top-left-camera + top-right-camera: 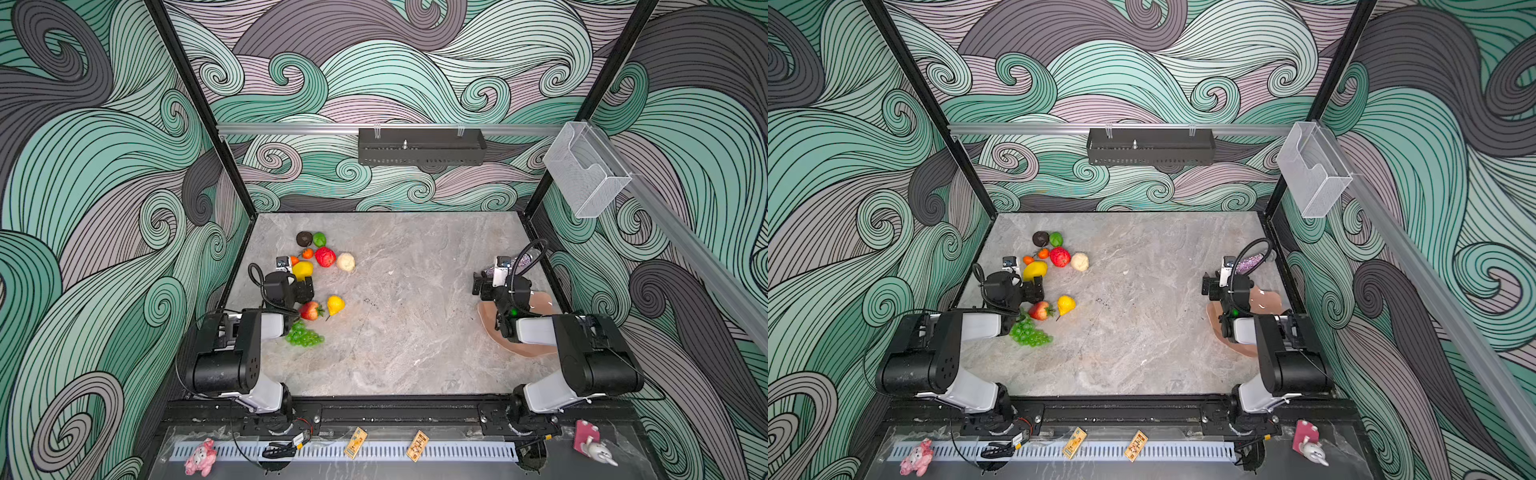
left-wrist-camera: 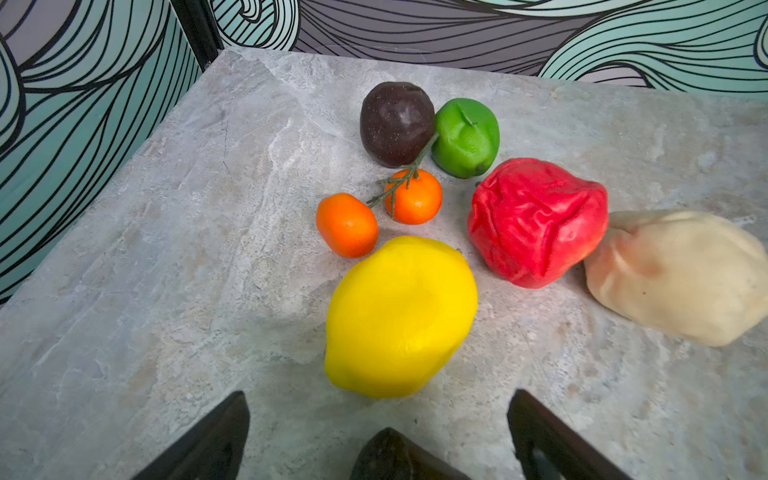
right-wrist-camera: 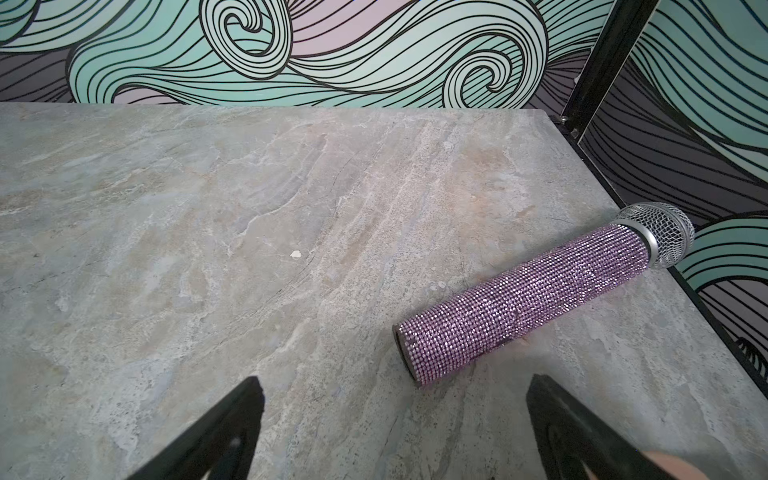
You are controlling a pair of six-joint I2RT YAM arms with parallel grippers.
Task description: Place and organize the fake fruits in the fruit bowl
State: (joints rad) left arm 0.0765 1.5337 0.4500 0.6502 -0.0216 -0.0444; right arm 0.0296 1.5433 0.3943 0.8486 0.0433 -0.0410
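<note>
The fake fruits lie at the table's left. A yellow lemon (image 2: 399, 316) sits just beyond my open left gripper (image 2: 378, 401); past it lie two oranges (image 2: 413, 197), a red apple (image 2: 536, 220), a beige ball (image 2: 681, 274), a dark avocado (image 2: 395, 122) and a lime (image 2: 467, 135). The tip of a dark rough fruit (image 2: 390, 453) shows between the fingers' bases. In a top view a strawberry (image 1: 311, 310), a second yellow fruit (image 1: 335, 304) and grapes (image 1: 304, 334) lie nearer. The pink fruit bowl (image 1: 536, 347) sits under my right arm. My right gripper (image 3: 392, 384) is open and holds nothing.
A glittery purple microphone (image 3: 523, 303) lies by the right wall, just beyond the right fingers. A white mesh basket (image 1: 582, 170) hangs on the right rail and a black tray (image 1: 419, 147) on the back wall. A pink plush pig (image 1: 200, 457) lies in front of the table.
</note>
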